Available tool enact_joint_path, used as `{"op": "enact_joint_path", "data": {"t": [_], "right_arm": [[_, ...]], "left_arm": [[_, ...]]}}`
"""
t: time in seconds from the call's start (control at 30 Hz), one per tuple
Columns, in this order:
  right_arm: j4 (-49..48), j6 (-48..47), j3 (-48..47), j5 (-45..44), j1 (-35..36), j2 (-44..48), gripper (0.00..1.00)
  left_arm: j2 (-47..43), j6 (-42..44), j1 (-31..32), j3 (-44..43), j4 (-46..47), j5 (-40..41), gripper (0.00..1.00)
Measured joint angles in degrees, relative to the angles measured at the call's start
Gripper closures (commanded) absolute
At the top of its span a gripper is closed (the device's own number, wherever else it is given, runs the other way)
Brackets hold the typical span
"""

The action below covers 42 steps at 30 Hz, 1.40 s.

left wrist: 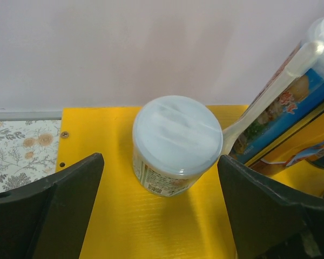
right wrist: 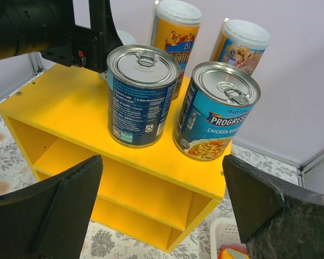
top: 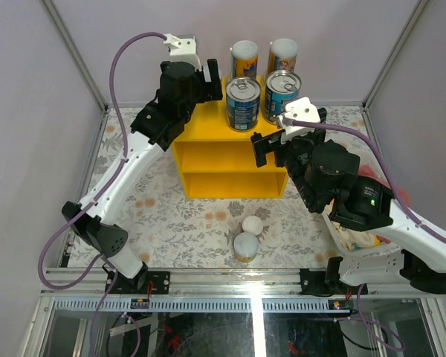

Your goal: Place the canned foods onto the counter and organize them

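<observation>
Left fingers [left wrist: 54,210] standing spread either side of small white-lidded can [left wrist: 176,141] on yellow worktop [left wrist: 151,226], not touching it. Right fingers [right wrist: 54,210] hanging wide apart, gripping nothing.

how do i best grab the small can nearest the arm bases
Grip the near small can by its round side wall below the white lid, coming straight down from above. It seems to stand upright, lid up. Close in from its left and right: the other small can sits close behind it, leaving little room there.
</observation>
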<state>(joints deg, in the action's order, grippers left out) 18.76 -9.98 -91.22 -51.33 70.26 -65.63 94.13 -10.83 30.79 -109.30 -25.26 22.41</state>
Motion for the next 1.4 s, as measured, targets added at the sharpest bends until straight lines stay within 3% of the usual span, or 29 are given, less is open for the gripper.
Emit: {"op": "enact_joint_path", "data": {"t": [0.43,0.83,0.93,1.2,1.4], "right_arm": [[3.02,3.43,-0.39,0.0,0.0,-0.26,0.0],[9.27,13.25,4.85,-0.04,0.0,1.4,0.0],[10.54,16.41,7.41,-0.55,0.0,3.19,0.01],[18.36,27.61,9.57,-4.81,0.0,7.32,0.01],[26.82,38.14,11.96,-6.75,0.0,11.3,0.0]], "left_arm": [[-10.01,-2.93,-0.04,0.85,-0.96,1.22,0.14],[-32.17,-10.29,1.92,20.41,-4.87,-3.06,0.18],[-35.17,-12.0,6.62,25.94,-6.34,-2.43,0.18],[-35.6,-17.86,28.2,37.35,-8.59,6.23,0.18],[-35.08,-24.13,38.07,45.46,-8.7,10.45,0.17]]}}
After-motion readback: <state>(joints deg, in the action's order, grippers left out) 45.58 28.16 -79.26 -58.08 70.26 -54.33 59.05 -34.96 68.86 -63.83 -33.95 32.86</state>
